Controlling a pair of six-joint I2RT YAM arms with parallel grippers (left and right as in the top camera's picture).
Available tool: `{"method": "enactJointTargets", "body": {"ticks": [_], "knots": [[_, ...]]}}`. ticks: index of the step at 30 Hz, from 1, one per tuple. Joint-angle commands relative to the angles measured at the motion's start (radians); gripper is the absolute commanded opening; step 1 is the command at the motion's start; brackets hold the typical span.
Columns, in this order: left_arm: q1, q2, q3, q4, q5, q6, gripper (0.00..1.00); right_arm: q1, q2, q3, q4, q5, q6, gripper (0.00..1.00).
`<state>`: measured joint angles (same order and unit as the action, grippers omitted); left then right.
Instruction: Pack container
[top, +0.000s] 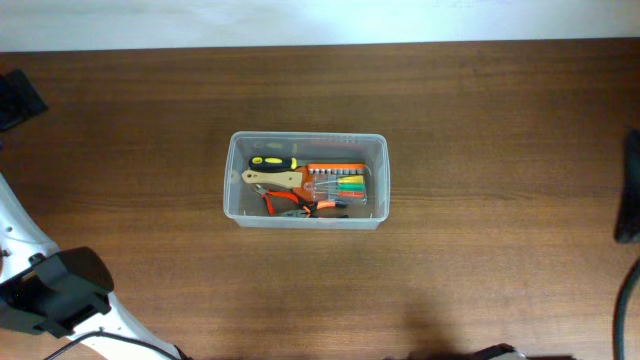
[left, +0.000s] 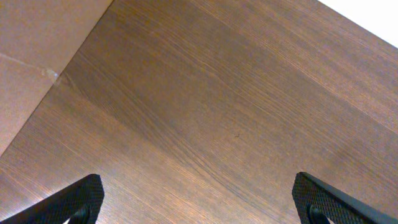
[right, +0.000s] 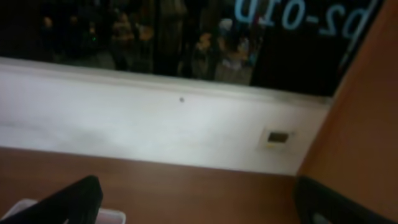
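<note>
The clear plastic container stands in the middle of the table in the overhead view. Inside it lie a yellow-and-black screwdriver, a wooden-handled tool, orange-handled pliers and a small case of coloured screwdrivers. My left gripper is open and empty over bare wood, far from the container. My right gripper is open and empty, facing the table's far edge and the wall. A pale clear edge shows by its left finger; I cannot tell if it is the container.
The left arm's body is at the table's front left corner. Dark arm parts sit at the right edge. A black finger of my left gripper shows at the far left. A table edge and brown floor show at the left.
</note>
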<state>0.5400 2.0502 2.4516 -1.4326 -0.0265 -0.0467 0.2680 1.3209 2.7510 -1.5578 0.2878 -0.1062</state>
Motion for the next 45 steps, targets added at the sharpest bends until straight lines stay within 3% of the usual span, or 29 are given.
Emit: {"method": "enactJointTargets", "body": {"ticks": [1,8,13,22,28,45], "knots": [[0.004,-0.002,-0.003,-0.001,0.004,-0.010,0.99,-0.079,-0.099,-0.274,0.087,-0.134,0.011,0.99],[0.004,-0.002,-0.003,-0.001,0.004,-0.010,0.99,-0.180,-0.486,-1.046,0.438,-0.375,0.011,0.99],[0.004,-0.002,-0.003,-0.001,0.004,-0.010,0.99,-0.187,-0.742,-1.563,0.670,-0.444,0.012,0.99],[0.004,-0.002,-0.003,-0.001,0.004,-0.010,0.99,-0.187,-1.067,-2.177,0.949,-0.441,0.011,0.99],[0.004,-0.002,-0.003,-0.001,0.004,-0.010,0.99,-0.241,-1.172,-2.390,1.044,-0.441,0.011,0.99],[0.004,-0.002,-0.003,-0.001,0.004,-0.010,0.99,-0.357,-1.318,-2.554,1.055,-0.434,0.010,0.99]]}}
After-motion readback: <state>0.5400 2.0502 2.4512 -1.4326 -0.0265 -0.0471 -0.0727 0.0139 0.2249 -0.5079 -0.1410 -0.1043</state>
